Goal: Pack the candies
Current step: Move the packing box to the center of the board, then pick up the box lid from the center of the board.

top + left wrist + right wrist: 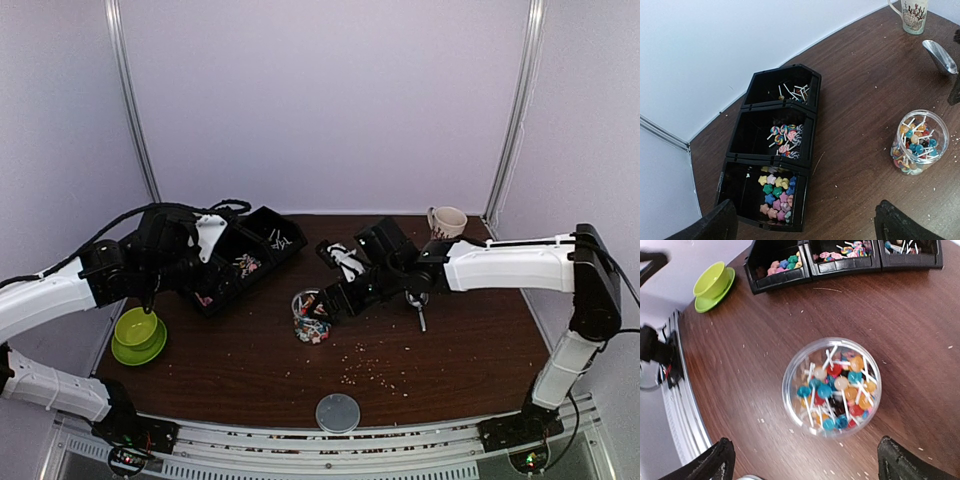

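Observation:
A black three-compartment tray (810, 131) lies at the back left of the table. Its compartments hold pastel star candies (776, 192), swirl lollipops (785, 139) and a few white-stick lollipops (792, 91). The tray also shows in the top view (215, 300) and the right wrist view (777, 282). A clear jar (831, 387) full of small lollipops stands mid-table (312, 317) (918, 142). My left gripper (805, 226) is open and empty, hovering over the tray's star end. My right gripper (810, 465) is open and empty, just above the jar, near its right side.
A green cup on a saucer (138, 335) stands at the left (714, 282). A patterned mug (447, 221) is at the back right. A metal scoop (940, 56) lies beside the right arm. A grey lid (337, 412) lies at the front edge. Pale crumbs (375, 370) lie scattered.

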`<state>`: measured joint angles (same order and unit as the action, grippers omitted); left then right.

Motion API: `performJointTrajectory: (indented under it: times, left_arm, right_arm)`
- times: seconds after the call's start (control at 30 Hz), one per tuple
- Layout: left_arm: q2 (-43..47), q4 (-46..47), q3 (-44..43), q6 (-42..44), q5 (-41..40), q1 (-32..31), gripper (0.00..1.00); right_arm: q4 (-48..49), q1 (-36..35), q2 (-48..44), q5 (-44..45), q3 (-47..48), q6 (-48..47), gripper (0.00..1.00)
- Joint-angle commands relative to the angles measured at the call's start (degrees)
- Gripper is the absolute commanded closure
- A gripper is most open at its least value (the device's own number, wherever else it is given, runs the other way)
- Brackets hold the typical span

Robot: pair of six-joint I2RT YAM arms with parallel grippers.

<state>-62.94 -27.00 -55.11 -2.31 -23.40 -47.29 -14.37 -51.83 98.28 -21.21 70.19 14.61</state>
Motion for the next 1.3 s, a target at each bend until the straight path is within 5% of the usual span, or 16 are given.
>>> performJointTrajectory:
  times: [0.0,0.23,0.6,1.27]
  left_arm:
    - [0.4,1.3,-0.5,-0.8,-0.3,0.4,0.02]
    - [0.4,1.2,-0.5,-0.8,0.0,0.4,0.02]
    - [-0.1,0.9,-0.5,-0.5,0.0,0.4,0.02]
    - [0.3,0.9,-0.5,-0.4,-0.4,0.4,0.02]
  right_arm:
    - [-5.3,-2.7,-8.5,6.2,-4.7,-11.8,0.00]
    - [-14.7,-12.3,-14.1,13.1,-8.2,-23.9,0.00]
    - [-20.4,-21.2,-10.7,8.1,-8.4,-36.0,0.00]
    - [-22.7,-24.2,3.6,7.8,-0.7,-40.5,0.00]
